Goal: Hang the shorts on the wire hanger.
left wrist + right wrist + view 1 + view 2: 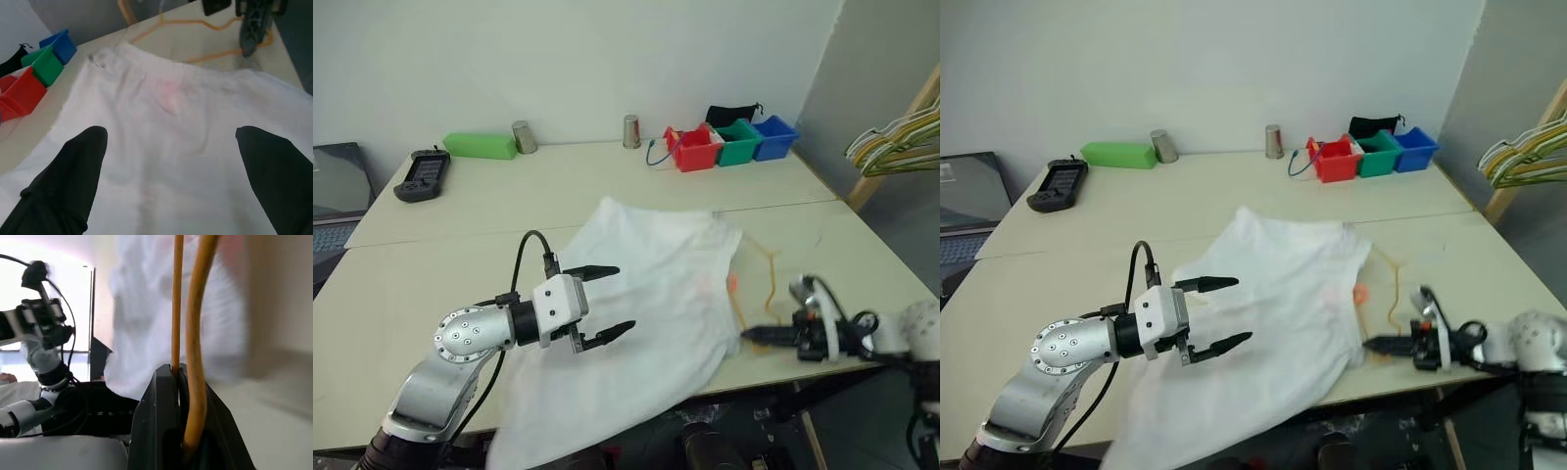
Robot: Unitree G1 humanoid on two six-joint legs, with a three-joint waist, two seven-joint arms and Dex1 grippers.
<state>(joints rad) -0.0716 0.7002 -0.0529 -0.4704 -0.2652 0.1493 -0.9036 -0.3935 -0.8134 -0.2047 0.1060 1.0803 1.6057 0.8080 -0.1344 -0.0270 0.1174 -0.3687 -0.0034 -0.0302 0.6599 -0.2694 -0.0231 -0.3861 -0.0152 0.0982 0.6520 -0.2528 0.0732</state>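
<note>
the shorts (646, 313) cover part of the wire hanger (770, 279), so its left side is hidden under the cloth. the near hem of the shorts drops past the near table (431, 294) edge. the right pincer (751, 335) is blurred. hangers (896, 137) at far right are cut off.

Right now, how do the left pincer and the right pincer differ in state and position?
The left pincer is open and empty, hovering over the shorts; the right pincer is shut on the wire hanger. The left sits above the middle of the cloth, while the right is at the shorts' right edge near the table front. Both point toward the shorts.
</note>
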